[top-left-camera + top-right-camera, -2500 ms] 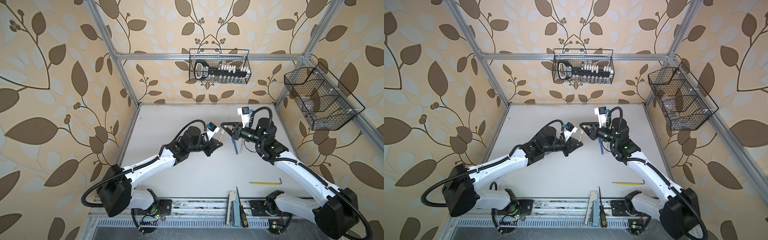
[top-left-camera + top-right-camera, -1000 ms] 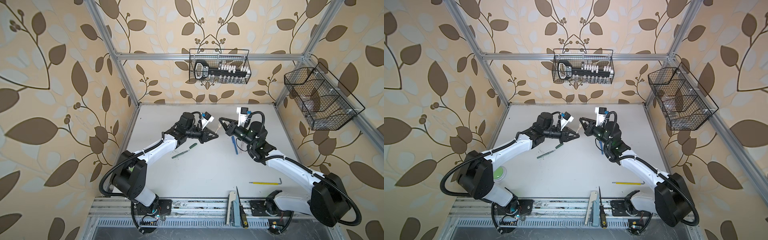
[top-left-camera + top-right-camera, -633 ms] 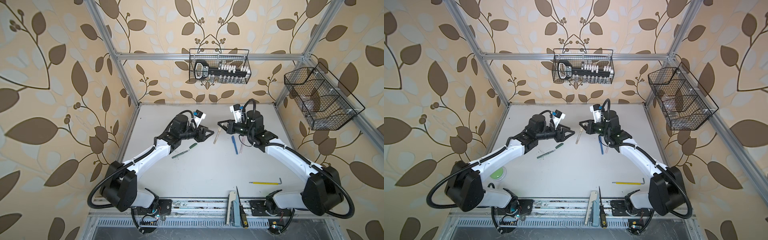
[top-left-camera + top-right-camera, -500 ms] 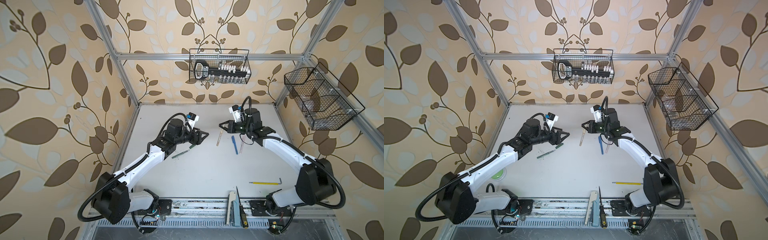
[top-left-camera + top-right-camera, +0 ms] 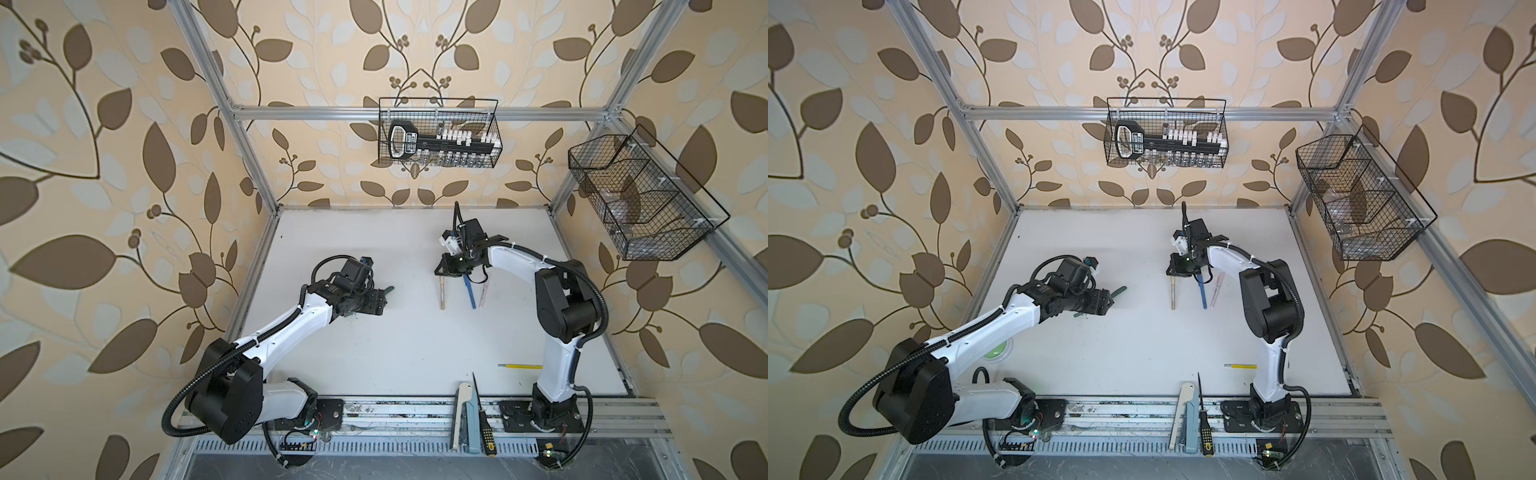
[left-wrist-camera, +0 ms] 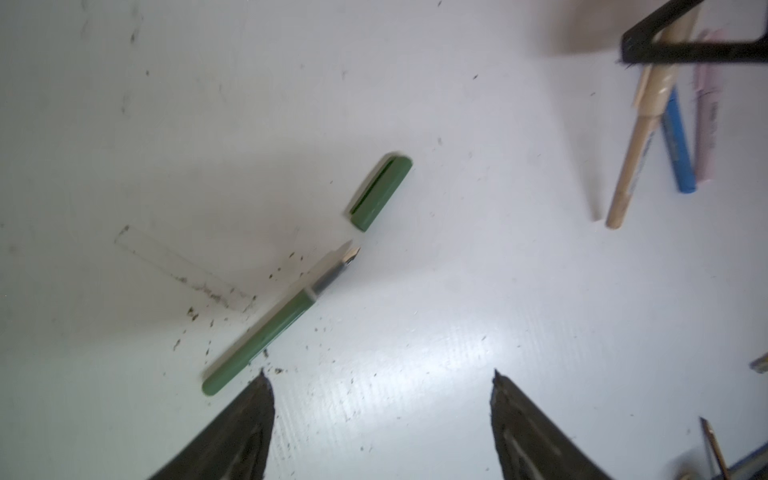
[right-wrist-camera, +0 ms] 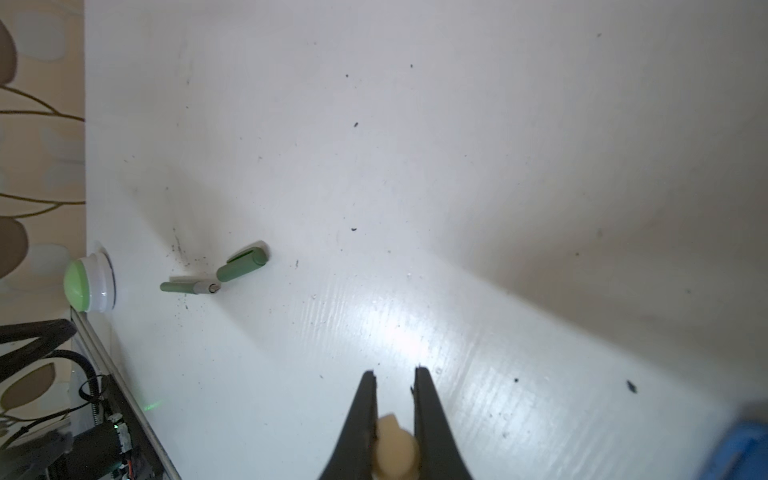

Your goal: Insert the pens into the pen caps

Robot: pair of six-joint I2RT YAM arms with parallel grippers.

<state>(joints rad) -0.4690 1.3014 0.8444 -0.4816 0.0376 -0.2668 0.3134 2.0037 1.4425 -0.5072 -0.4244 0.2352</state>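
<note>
**Green pen uncapped on bench; tan pen in right gripper**

The left gripper [image 6: 379, 374] hung over the bench [image 5: 415, 353] with its jaws wide apart and nothing between them. The green pen [image 6: 257, 336] lay flat on the bench with its nib bare. In the left wrist view its blunt end showed close by one fingertip. In both top views the green cap [image 5: 1120, 289] lay at 2 o'clock from that pen. Its open mouth faced the nib across a small gap, so the two were not joined. The gripper hid most of the pen in those views.

The right gripper [image 7: 395, 372] was clamped on the capped end of the tan pen [image 5: 442, 297]. The tan cap [image 6: 660, 79] sat on the barrel, which pointed to 6 o'clock in both top views. Whether its free end touched the bench could not be told.

The blue pen [image 5: 471, 293] lay just at 3 o'clock of the tan one. The pink pen [image 5: 483, 293] lay just at 3 o'clock of the blue, roughly parallel to it. The group sat at 3 o'clock of the left gripper, well apart from it. Whether the blue and pink pens carried caps was too blurred to tell.
</note>
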